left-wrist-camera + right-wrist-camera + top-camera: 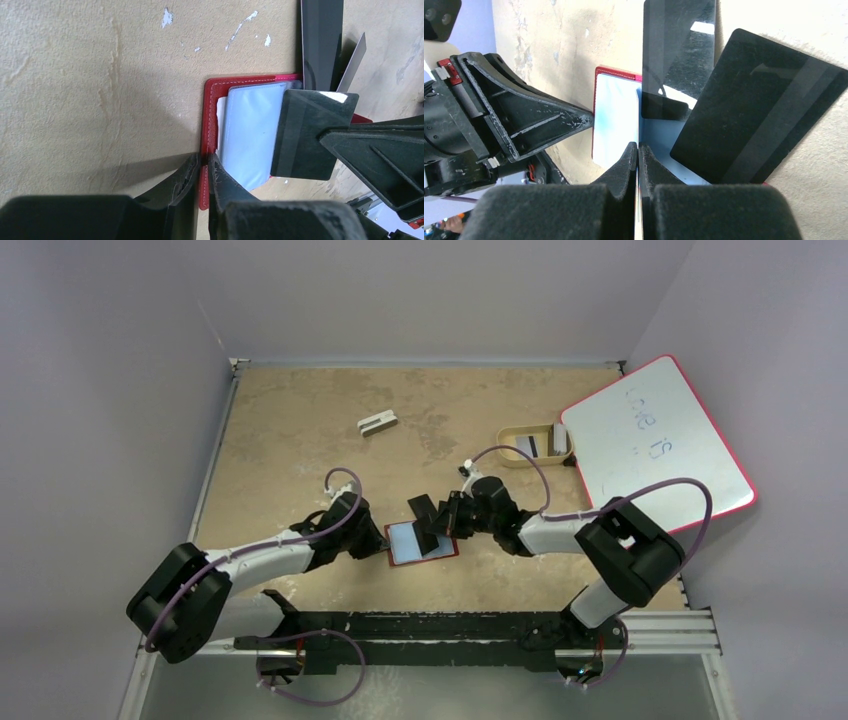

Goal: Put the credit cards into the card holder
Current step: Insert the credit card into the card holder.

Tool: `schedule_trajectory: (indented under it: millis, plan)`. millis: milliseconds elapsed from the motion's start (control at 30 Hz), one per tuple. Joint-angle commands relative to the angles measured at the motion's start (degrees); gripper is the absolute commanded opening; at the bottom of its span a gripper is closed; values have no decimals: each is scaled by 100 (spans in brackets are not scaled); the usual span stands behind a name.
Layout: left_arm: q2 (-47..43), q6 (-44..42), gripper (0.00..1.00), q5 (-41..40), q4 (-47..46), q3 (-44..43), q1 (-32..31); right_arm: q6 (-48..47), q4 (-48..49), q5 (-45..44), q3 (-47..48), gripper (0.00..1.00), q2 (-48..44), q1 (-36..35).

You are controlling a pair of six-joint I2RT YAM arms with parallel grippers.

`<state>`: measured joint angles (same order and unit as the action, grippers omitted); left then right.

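The red card holder (447,551) lies open mid-table, its pale blue sleeves facing up (250,130). My left gripper (385,540) is shut on the holder's red left edge (204,165). My right gripper (447,523) comes in from the right, shut on a thin credit card (679,50) held edge-on to its camera; the card's dark glossy face reaches out over the sleeves. A second black credit card (759,105), with a stripe, lies tilted beside it, partly over the holder (616,72). In the top view this card (422,507) shows at the holder's far edge.
A tan oval tray (512,432) holding more cards stands at the back right, beside a red-rimmed whiteboard (655,445). A small grey-white block (377,423) lies further back on the left. A metal rail (480,625) runs along the near edge.
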<state>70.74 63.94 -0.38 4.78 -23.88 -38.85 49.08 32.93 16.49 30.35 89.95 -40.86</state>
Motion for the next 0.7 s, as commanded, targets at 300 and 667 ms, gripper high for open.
schedule_trajectory:
  millis: [300,667]
  plan:
    - [151,74,6,-28,59,29,32,143,239,-269,-124,0,58,-99]
    - [199,139,5,35,2,65,27,319,251,-574,-188,0,-8,-220]
